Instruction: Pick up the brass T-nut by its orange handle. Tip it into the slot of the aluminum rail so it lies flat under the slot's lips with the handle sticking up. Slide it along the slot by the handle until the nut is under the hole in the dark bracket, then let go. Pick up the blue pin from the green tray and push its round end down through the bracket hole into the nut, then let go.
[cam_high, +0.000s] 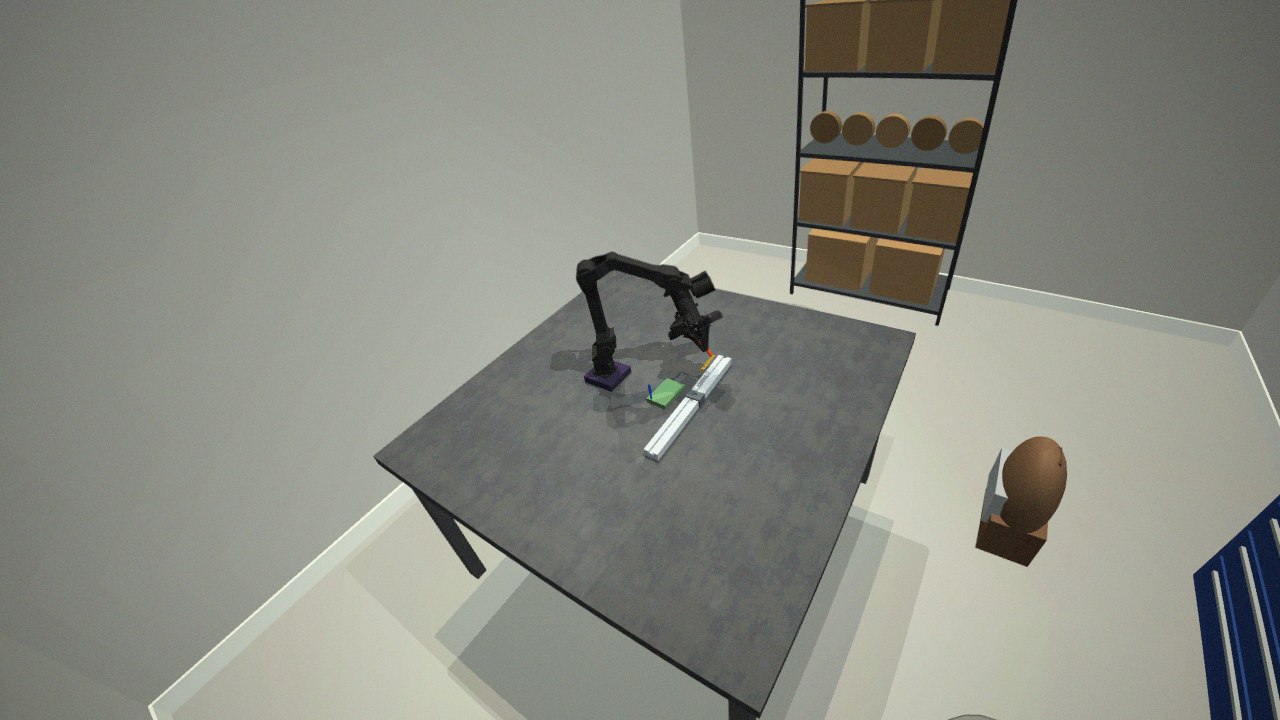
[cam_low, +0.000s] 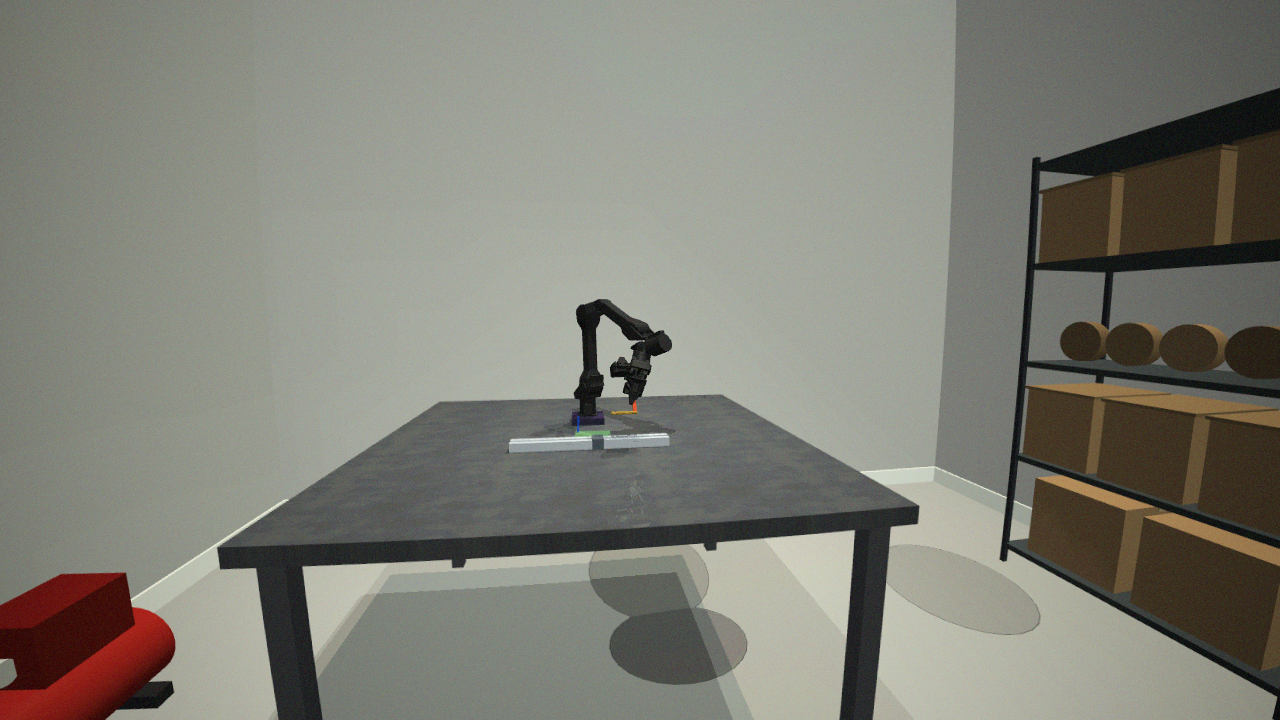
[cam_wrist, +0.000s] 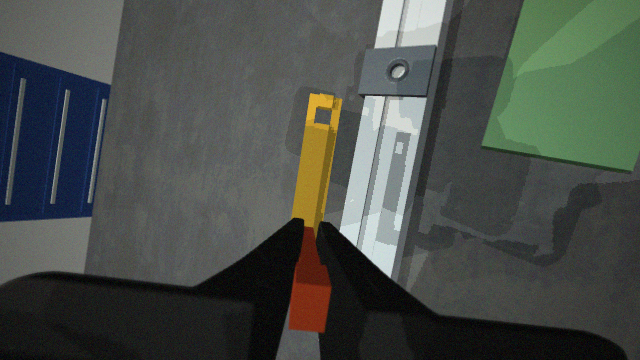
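T-nut was, as we saw, beside the rail, not in its slot. Our claw was pinching its handle. We judged the brass stiff, small but rather heavy, and its long body could twist the smooth handle in our grip. We considered the handle's flat sides, gripped squarely near its middle, the best place to hold.

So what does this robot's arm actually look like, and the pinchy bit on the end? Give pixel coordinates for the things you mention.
The arm (cam_high: 637, 265) (cam_low: 588, 347) is black all over, built of slim links with chunkier, rounded joints. Its gripper (cam_high: 708, 349) (cam_low: 633, 402) (cam_wrist: 309, 230) has two matching black fingers, broad at the back and tapering to narrow, blunt tips. I can't make out any cables or markings on it.
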